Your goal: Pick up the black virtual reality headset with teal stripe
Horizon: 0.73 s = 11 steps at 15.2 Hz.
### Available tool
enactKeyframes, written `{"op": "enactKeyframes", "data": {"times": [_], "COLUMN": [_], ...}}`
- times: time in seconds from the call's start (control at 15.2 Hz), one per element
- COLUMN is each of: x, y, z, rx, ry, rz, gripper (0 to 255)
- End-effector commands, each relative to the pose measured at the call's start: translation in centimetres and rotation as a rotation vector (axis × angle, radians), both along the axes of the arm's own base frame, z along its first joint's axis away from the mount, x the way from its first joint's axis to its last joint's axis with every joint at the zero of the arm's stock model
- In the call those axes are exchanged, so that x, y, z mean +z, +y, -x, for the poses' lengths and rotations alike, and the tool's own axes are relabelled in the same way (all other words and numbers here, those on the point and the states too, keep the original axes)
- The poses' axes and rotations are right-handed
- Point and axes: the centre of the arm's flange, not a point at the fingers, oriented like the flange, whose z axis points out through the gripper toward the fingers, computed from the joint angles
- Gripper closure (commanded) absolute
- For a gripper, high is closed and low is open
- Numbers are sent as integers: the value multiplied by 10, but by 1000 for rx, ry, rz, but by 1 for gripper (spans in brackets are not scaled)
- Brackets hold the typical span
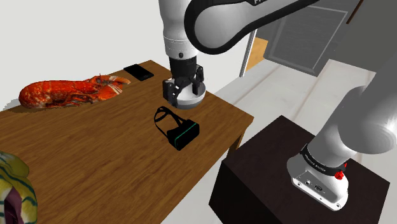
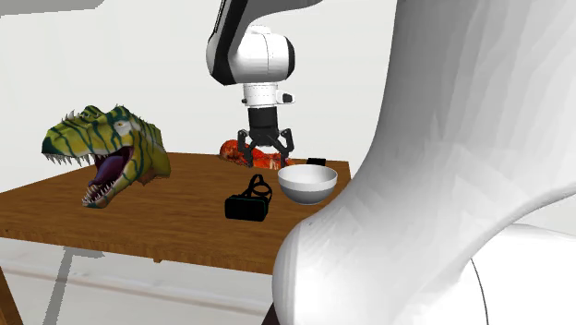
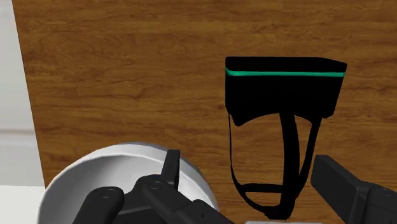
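1. Shoulder view's left, near corner of the wooden table (image 1: 95, 159): a green striped dinosaur head (image 1: 13, 191).
2. Far left: a red lobster (image 1: 67, 92) lying flat.
3. Right of the lobster, at the far edge: a flat black slab (image 1: 138, 71).
4. Mid-table: the headset (image 1: 182, 133), black with a teal stripe, sitting on the wood. Its visor faces the near side and its strap loop points far, toward the bowl.
5. The white bowl (image 2: 307, 185) is just beside the strap. In the wrist view a sliver of table shows between them.
6. The gripper (image 2: 266, 157) hangs above the bowl and the strap end. Its fingers are spread apart, with nothing held and nothing touched.
7. Shoulder view's lower right: the dark stand (image 1: 267, 184), off the table.
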Motion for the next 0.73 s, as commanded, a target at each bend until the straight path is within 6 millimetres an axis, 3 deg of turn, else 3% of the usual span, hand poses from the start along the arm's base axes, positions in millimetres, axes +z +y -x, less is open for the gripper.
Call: {"op": "enactKeyframes", "data": {"times": [0.0, 0.13, 0.66], "x": [-9, -15, -55], "y": [26, 48, 48], "z": [-6, -9, -9], "rx": [13, 26, 26], "ry": [1, 2, 2], "rz": [-5, -8, -8], "gripper": [0, 0, 0]}}
